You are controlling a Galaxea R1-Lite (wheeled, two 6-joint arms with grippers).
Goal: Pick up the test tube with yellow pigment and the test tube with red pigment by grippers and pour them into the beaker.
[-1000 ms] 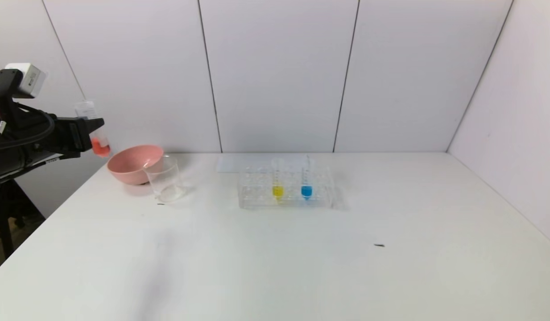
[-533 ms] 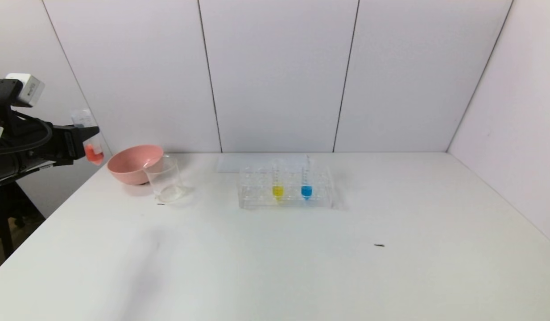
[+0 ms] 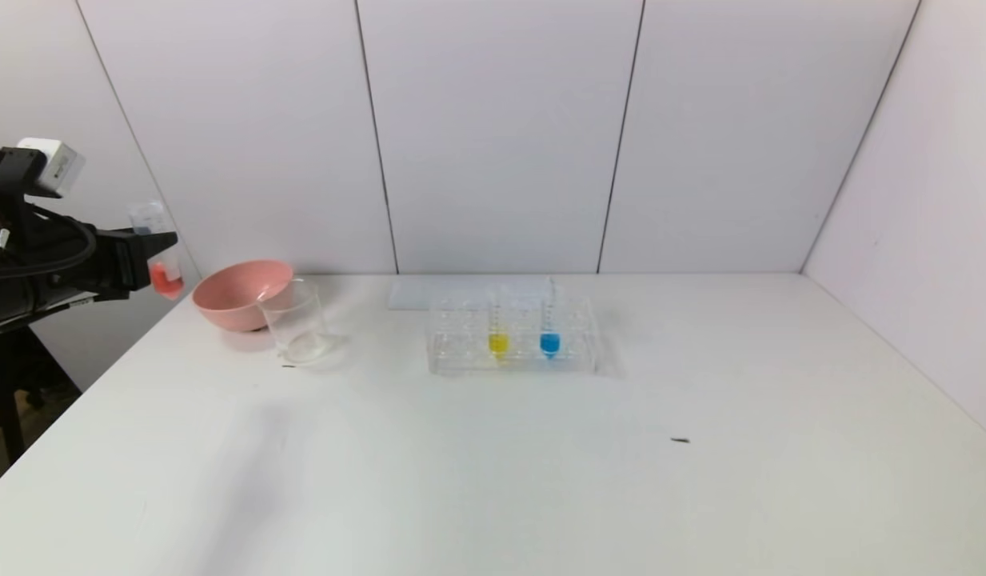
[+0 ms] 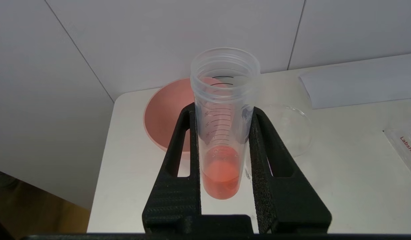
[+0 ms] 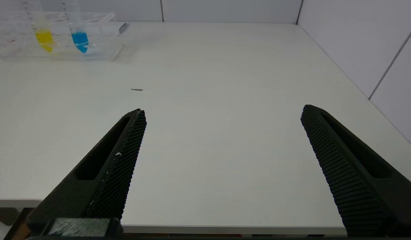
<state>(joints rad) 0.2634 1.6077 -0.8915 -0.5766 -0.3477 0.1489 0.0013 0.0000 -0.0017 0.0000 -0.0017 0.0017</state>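
left gripper (image 4: 222, 133) clamped, raised | right gripper (image 5: 222, 113) spread, raised

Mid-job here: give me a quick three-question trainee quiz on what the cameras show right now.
1. True or false: the left hand is shut on the test tube with red pigment.
2. Which coloured tubes stand in the rack?
3. The right hand is: A) open over the table, holding nothing; B) gripping the beaker; C) inside the pink bowl.

Key: 1 true; 2 the test tube with yellow pigment and the blue tube; 3 A.
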